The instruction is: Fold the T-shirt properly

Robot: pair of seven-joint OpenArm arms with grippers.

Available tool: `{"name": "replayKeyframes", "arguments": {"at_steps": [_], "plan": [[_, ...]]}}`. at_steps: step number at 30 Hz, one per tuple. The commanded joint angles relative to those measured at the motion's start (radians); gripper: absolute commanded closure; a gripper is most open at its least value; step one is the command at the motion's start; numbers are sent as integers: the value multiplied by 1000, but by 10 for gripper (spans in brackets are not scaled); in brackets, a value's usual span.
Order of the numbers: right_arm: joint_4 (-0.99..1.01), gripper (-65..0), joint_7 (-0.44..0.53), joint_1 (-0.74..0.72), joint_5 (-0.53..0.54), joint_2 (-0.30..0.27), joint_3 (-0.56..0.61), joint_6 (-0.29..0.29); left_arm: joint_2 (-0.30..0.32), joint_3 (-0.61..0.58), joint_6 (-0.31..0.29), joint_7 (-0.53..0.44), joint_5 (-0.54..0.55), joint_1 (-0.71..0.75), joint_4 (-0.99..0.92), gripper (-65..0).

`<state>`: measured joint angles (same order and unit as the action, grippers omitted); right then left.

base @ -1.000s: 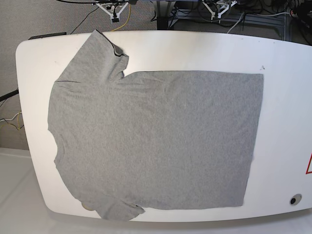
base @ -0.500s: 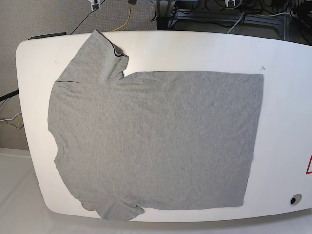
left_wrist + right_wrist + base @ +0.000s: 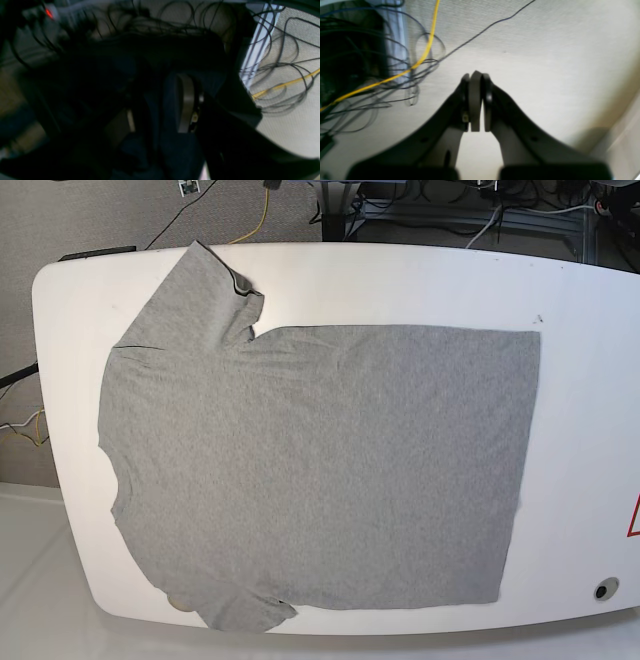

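Observation:
The heather-grey T-shirt point(image 3: 320, 470) lies flat on the white table point(image 3: 590, 380), neck to the left and hem to the right. One sleeve point(image 3: 190, 290) points to the back left. The other sleeve point(image 3: 240, 612) reaches the front edge. My right gripper point(image 3: 476, 75) is shut and empty, off the table over pale carpet. Only a small part of that arm point(image 3: 188, 186) shows at the top edge of the base view. My left gripper point(image 3: 185, 82) is part open and empty in a very dark view, among cables behind the table. It does not show in the base view.
Black cables and a yellow cable point(image 3: 395, 75) lie on the floor behind the table; the yellow cable also shows in the left wrist view point(image 3: 282, 86). A round hole point(image 3: 604, 589) and a red mark point(image 3: 634, 520) are at the table's right end.
Both arms have drawn back past the top edge of the base view. The T-shirt has not moved.

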<state>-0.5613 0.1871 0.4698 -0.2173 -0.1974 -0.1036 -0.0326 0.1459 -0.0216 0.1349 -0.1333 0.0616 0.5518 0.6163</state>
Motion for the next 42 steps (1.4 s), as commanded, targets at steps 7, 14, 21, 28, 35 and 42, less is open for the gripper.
{"name": "replayKeyframes", "arguments": {"at_steps": [7,14,21,28,35,42], "plan": [[-304,-12,-39,243,31,-48,6,0,35,8,-29,46,-54,213,306,-199],[-447,-10,-40,354,43,-71,10,3,70,17,-22,74,-73,285,452,-198],[-559,-11,-35,445,36,-147,-1,5,151,47,-58,198,-8,354,651,-198],[-756,-16,-75,511,128,-201,0,-3,171,125,-50,219,12,380,825,-201],[-957,-20,-146,574,197,-198,-27,-9,163,167,-42,222,-2,405,939,-205],[-1144,-28,-249,635,225,-178,-92,-7,174,154,-50,214,-10,428,1026,-202]]}}
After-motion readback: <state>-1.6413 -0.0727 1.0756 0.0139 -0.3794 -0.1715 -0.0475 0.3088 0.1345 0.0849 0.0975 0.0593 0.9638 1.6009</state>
